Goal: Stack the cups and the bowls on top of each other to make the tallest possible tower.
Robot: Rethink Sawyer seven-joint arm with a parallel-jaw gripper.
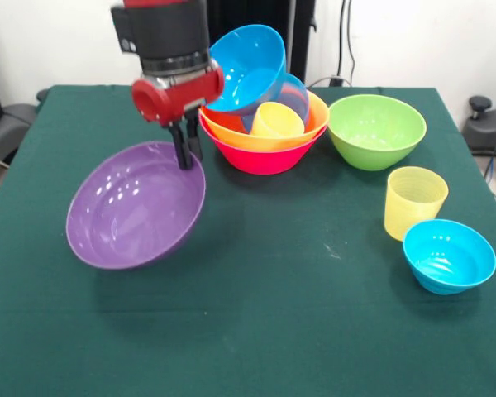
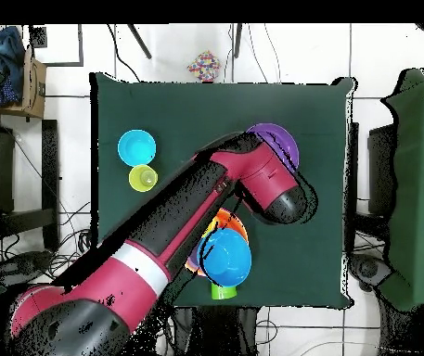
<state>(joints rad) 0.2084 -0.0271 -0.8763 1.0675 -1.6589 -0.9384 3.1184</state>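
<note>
My gripper (image 1: 186, 153) is shut on the far rim of the wide purple bowl (image 1: 132, 207) and holds it tilted above the table, left of the tower. The tower has the pink bowl (image 1: 264, 159) lowest, with the orange bowl (image 1: 314, 114) in it. A yellow-orange cup (image 1: 276, 121) and a leaning blue bowl (image 1: 248, 66) sit inside, with a second blue bowl (image 1: 298, 93) behind them. In the overhead view my arm hides the gripper; the purple bowl (image 2: 280, 139) and the top blue bowl (image 2: 226, 258) show. A green cup shows there too.
A green bowl (image 1: 376, 131) stands right of the tower. A ribbed pale yellow cup (image 1: 413, 201) and a small blue bowl (image 1: 448, 255) stand near the right edge of the green table (image 1: 248, 339); they also show in the overhead view, cup (image 2: 143, 177) and bowl (image 2: 136, 146).
</note>
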